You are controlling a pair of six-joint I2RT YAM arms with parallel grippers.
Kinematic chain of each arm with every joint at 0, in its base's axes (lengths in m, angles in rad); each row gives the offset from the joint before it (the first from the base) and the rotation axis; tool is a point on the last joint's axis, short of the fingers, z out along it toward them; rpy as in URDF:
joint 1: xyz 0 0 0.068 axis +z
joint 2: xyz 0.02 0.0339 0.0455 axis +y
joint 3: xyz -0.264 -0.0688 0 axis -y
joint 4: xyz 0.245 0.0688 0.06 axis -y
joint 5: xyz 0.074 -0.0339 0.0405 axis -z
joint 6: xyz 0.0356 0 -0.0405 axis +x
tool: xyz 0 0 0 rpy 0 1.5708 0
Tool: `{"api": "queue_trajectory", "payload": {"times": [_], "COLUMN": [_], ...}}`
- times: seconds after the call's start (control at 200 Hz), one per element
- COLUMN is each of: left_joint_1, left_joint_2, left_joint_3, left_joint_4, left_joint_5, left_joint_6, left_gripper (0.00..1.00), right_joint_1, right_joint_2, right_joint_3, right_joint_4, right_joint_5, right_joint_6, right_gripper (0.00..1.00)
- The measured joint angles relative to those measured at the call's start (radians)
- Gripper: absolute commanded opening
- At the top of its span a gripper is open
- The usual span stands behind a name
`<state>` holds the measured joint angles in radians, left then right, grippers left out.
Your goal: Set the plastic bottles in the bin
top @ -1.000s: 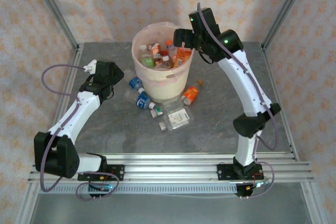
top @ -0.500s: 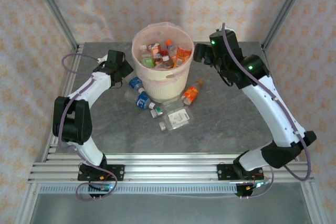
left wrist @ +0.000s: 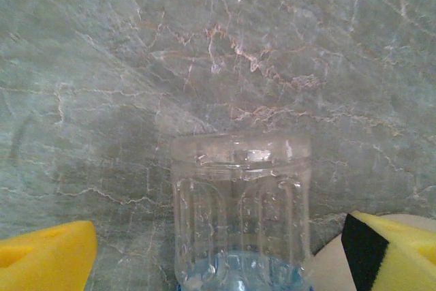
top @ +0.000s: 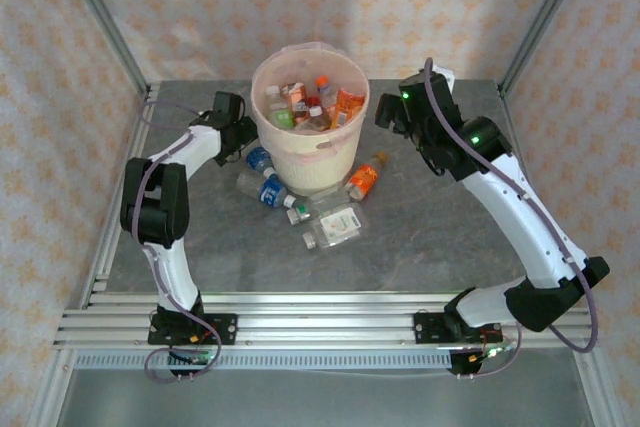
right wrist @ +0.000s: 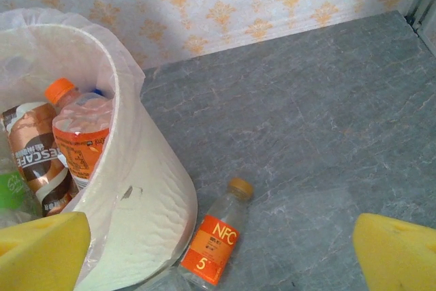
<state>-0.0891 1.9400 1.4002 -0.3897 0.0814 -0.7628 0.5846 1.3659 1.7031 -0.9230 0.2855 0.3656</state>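
Note:
The cream bin (top: 308, 152) with a pink liner stands at the back middle and holds several plastic bottles (top: 305, 102). More bottles lie in front of it: a blue-labelled one (top: 259, 159), another blue one (top: 271, 191), a clear flat one (top: 336, 223) and an orange-labelled one (top: 364, 179). My left gripper (top: 243, 138) is low beside the bin's left side, open. A clear bottle (left wrist: 242, 202) with a blue label lies between its yellow fingers (left wrist: 44, 257). My right gripper (top: 387, 113) hangs open and empty beside the bin's right rim, above the orange NFC bottle (right wrist: 216, 233).
A small green-capped bottle (top: 297, 213) lies among the loose ones in front of the bin. The bin's wall (right wrist: 146, 195) stands close to my right gripper's left finger. Metal frame posts (top: 105, 27) rise at the back corners. Bare grey table (top: 440, 217) lies right of the bottles.
My right arm pulled back from over the bin to its right side. My left arm swung in toward the bin and came down at the blue-labelled bottle.

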Motion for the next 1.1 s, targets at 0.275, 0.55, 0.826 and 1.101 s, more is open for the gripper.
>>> {"api": "queue_trajectory", "payload": {"times": [0.275, 0.55, 0.826, 1.101], "left_joint_1": [0.0, 0.0, 0.01, 0.021], "left_joint_2": [0.064, 0.102, 0.141, 0.145], "left_joint_3": [0.006, 0.034, 0.061, 0.09], "left_joint_4": [0.012, 0.026, 0.039, 0.058], "left_joint_5": [0.064, 0.077, 0.082, 0.086], "left_joint_6": [-0.018, -0.026, -0.05, -0.056], "left_gripper": [0.93, 0.89, 0.77, 0.63], "right_joint_1": [0.0, 0.001, 0.002, 0.002], "right_joint_2": [0.0, 0.008, 0.013, 0.014], "right_joint_3": [0.0, 0.0, 0.0, 0.0], "right_joint_4": [0.014, 0.026, 0.027, 0.027], "right_joint_5": [-0.001, -0.002, -0.001, -0.001], "right_joint_6": [0.002, 0.005, 0.005, 0.005], "right_gripper": [0.99, 0.99, 0.99, 0.99]}}
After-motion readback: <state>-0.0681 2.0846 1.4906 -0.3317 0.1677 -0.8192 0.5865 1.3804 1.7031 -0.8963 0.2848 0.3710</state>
